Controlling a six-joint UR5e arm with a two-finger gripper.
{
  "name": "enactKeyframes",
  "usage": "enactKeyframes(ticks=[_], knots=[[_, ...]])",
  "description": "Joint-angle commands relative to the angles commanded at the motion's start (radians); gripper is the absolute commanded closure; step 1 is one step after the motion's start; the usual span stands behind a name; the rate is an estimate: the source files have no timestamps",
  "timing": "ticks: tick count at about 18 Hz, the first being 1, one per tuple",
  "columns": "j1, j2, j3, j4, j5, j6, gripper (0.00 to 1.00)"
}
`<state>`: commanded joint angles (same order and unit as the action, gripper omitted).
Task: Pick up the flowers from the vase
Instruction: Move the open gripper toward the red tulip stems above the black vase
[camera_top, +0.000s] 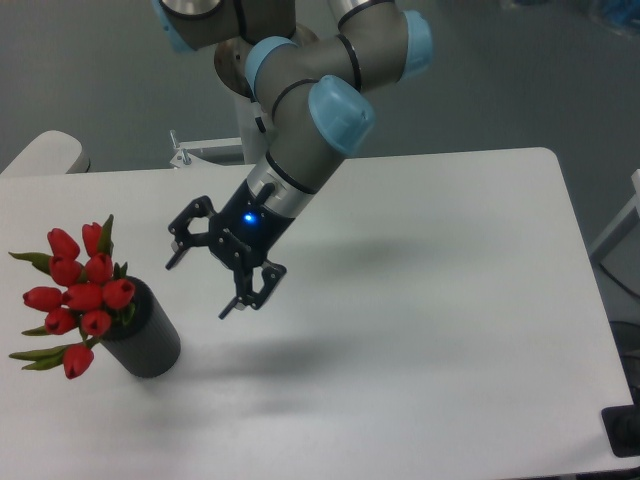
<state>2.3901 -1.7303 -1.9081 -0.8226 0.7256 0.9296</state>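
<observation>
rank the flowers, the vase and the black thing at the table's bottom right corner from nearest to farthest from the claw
From the claw, in the camera view:
1. vase, lower left
2. flowers, to its left, only a little farther than the vase
3. black thing, far right corner, clearly farthest
</observation>
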Motion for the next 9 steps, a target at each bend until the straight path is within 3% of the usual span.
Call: enactKeyframes(ticks=[3,9], knots=[[-0.043,-0.02,-0.012,0.091,0.002,0.008,0.0],[-0.1,-0.074,0.014,0.12,0.0,0.035,0.0]])
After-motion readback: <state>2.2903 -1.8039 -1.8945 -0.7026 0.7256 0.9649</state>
